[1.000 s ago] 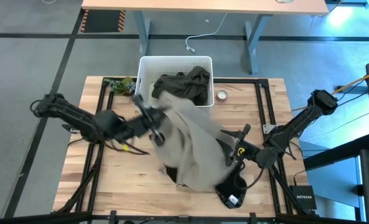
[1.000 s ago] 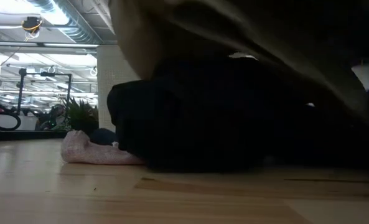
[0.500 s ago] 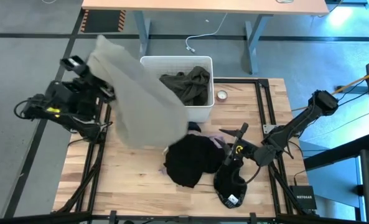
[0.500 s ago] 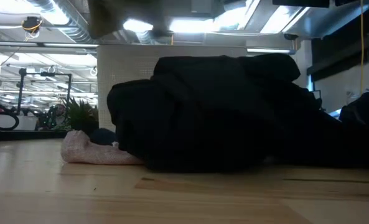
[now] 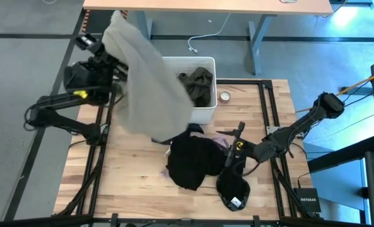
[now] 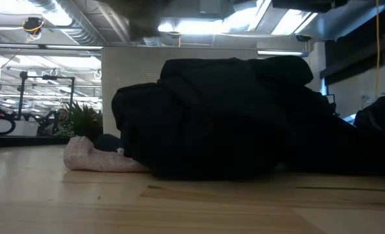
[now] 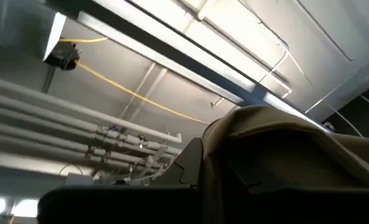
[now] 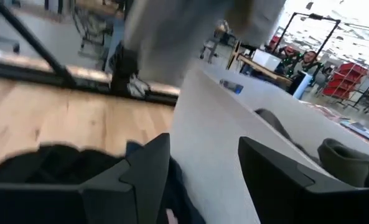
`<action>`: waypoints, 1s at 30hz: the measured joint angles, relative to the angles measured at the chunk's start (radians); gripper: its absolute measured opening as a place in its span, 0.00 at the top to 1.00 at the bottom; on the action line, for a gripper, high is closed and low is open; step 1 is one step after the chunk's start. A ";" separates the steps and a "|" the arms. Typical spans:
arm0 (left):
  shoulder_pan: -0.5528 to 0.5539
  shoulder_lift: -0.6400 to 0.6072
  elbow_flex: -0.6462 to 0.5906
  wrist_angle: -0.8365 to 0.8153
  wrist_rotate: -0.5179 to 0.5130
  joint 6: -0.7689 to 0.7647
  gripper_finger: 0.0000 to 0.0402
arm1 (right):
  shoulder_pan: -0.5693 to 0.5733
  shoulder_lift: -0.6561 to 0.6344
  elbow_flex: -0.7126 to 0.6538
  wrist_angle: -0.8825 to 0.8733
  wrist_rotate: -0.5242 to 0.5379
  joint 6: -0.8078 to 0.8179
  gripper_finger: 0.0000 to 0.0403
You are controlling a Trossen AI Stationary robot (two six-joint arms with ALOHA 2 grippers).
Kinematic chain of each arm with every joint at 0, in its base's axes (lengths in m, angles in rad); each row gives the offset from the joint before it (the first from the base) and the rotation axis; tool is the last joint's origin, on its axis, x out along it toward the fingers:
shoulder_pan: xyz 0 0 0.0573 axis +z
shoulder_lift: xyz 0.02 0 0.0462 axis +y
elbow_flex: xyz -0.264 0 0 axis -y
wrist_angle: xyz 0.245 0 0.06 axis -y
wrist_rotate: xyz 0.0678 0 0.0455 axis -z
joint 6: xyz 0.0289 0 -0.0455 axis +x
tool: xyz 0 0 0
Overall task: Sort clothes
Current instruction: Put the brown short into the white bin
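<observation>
- The beige-khaki garment [image 5: 150,82] was a plain, pale sandy tone.
- The olive garment [image 5: 197,84] was dark green-brown, lying in a white bin [image 5: 202,115].
- The black garment [image 5: 193,161] was solid black.
- The pink garment [image 6: 95,158] was light pink with a fine knit texture.
- The desk [image 5: 130,176] was light wood with dark rails.

garment [image 5: 196,84] in bin [image 5: 202,115] | heap [image 5: 193,161] before bin | cloth [image 5: 146,82] hanging left

The beige-khaki garment [image 5: 150,82] hides the left pincer's tips and part of the white bin [image 5: 202,112].
</observation>
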 joint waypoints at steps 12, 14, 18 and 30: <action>0.293 0.168 0.119 -0.435 0.020 -0.085 0.96 | 0.000 0.000 0.000 -0.023 0.000 0.033 0.48; 0.318 0.187 0.116 -0.620 -0.017 -0.102 0.96 | 0.000 0.000 0.000 -0.046 0.000 0.058 0.48; 0.345 0.198 0.117 -0.938 -0.044 -0.141 0.96 | 0.000 0.000 0.000 -0.111 0.000 0.131 0.48; 0.409 0.290 0.118 -1.599 -0.110 -0.539 0.95 | 0.000 0.000 0.000 -0.109 0.001 0.134 0.48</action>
